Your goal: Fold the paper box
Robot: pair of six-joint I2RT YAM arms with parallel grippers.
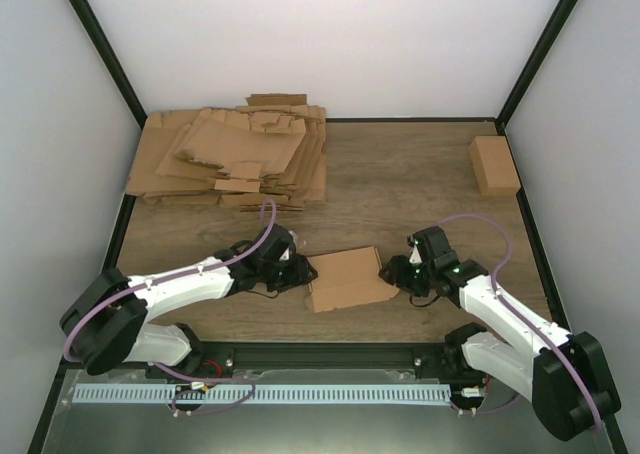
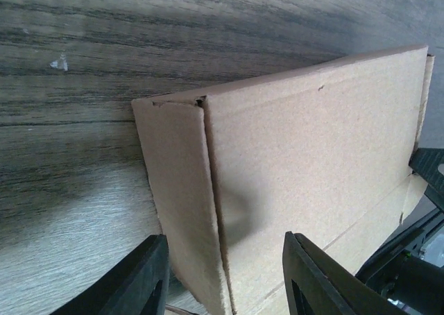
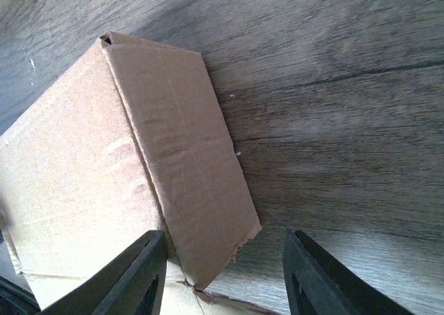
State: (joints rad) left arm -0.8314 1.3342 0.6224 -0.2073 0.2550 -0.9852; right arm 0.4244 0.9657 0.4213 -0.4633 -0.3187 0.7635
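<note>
The paper box [image 1: 345, 279] lies as a flat brown carton near the table's front, between both arms. My left gripper [image 1: 299, 272] is at its left end, open. In the left wrist view the box [image 2: 305, 155] fills the right half, and its end flap [image 2: 180, 204] reaches down between the left gripper's [image 2: 225, 282] spread fingers [image 2: 142, 280]. My right gripper [image 1: 393, 274] stands open at the box's right end. In the right wrist view the box's [image 3: 69, 176] side flap [image 3: 180, 155] reaches between the right gripper's [image 3: 225, 277] fingers [image 3: 319, 280]; the right finger stands clear of it over bare wood.
A thick heap of flat brown cardboard sheets [image 1: 235, 159] covers the back left of the table. A small closed brown carton [image 1: 494, 166] sits at the back right. Black frame posts and white walls bound the table [image 1: 400, 189].
</note>
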